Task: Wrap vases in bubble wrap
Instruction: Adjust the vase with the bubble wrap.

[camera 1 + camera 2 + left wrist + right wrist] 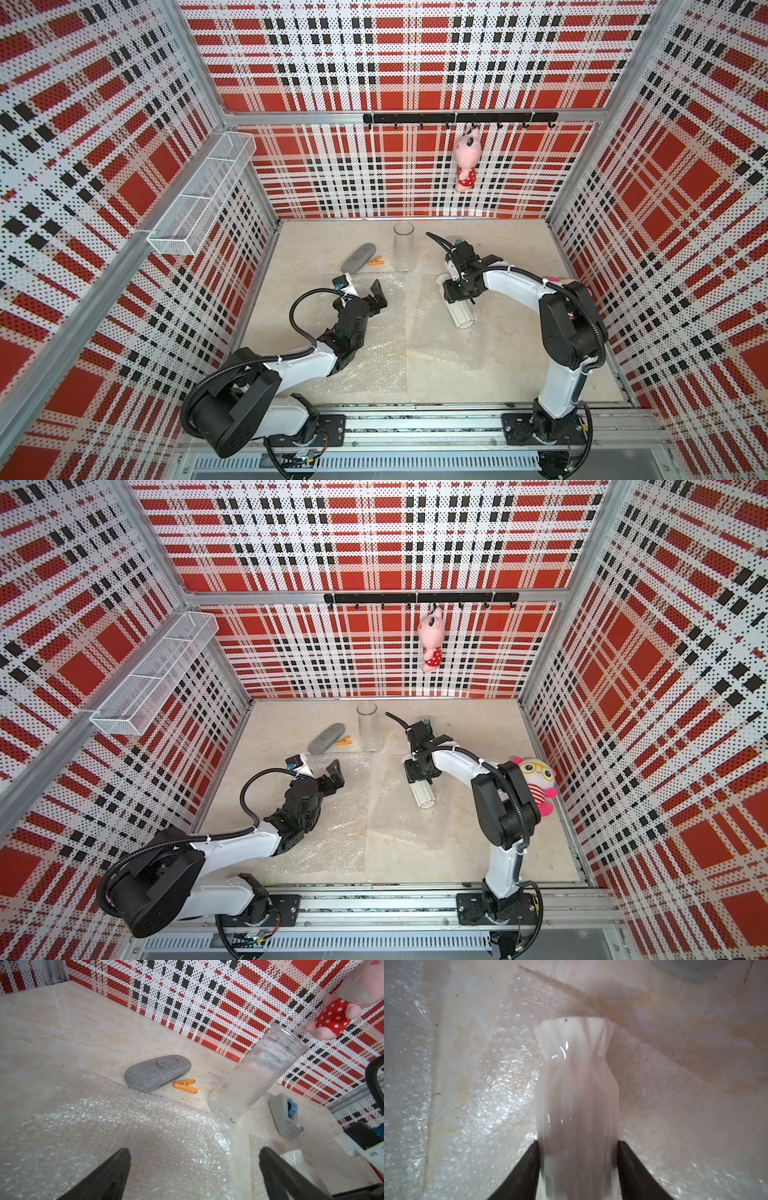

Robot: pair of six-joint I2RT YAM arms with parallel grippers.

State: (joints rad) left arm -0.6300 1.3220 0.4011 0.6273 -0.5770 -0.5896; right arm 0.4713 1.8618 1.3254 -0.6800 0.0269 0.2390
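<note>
A white ribbed vase [460,314] [424,796] lies tilted over the right sheet of bubble wrap [440,353] [492,1095]. My right gripper [456,291] [578,1147] is shut on its body, one finger [529,1167] pressing each side, and its neck [575,1043] points away from the wrist. The clear glass vase [404,249] [255,1076] stands upright near the back wall, at the far edge of the left sheet of bubble wrap [374,349] [124,1126]. My left gripper [376,296] [193,1153] hovers open over that sheet with nothing in it.
A grey oval case [158,1072] and an orange clip [186,1085] lie left of the glass vase. A grey tape dispenser [285,1115] sits behind the right arm. A plush toy [536,783] rests by the right wall and a pink one [466,164] hangs on the back rail.
</note>
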